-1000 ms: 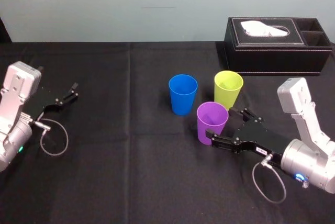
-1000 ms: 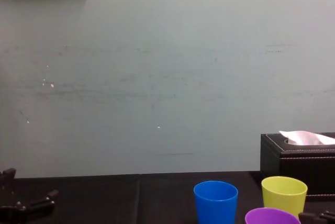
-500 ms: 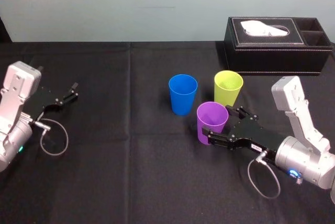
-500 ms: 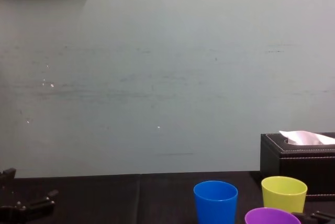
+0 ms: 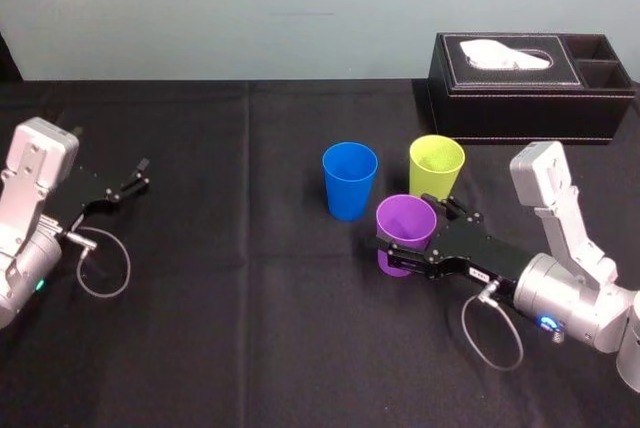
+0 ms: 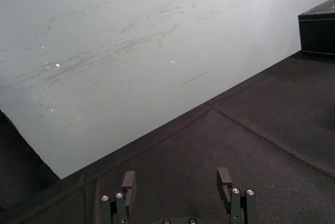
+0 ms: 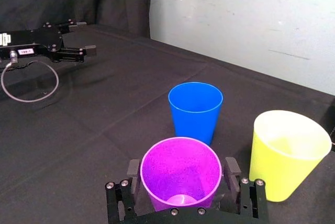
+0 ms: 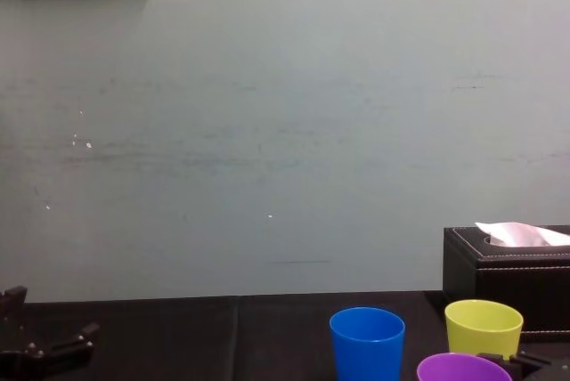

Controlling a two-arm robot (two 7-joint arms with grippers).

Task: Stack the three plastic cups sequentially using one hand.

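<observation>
Three cups stand upright and close together on the black cloth: a blue cup (image 5: 349, 180), a yellow-green cup (image 5: 436, 168) and, nearest me, a purple cup (image 5: 405, 216). My right gripper (image 5: 406, 224) is open and low over the cloth, with one finger on each side of the purple cup (image 7: 180, 156). In the right wrist view a narrow gap shows between each finger and the cup wall. The blue cup (image 7: 195, 109) and yellow-green cup (image 7: 288, 150) stand just beyond it. My left gripper (image 5: 143, 174) rests open and empty at the far left.
A black leather tissue box (image 5: 530, 88) stands at the back right, behind the yellow-green cup. A cable loop (image 5: 103, 266) lies by the left arm. Black cloth (image 5: 230, 328) stretches between the left gripper and the cups.
My right gripper has moved slightly forward and left above the cloth until its fingers straddle the purple cup. The cups and the left arm have not moved.
</observation>
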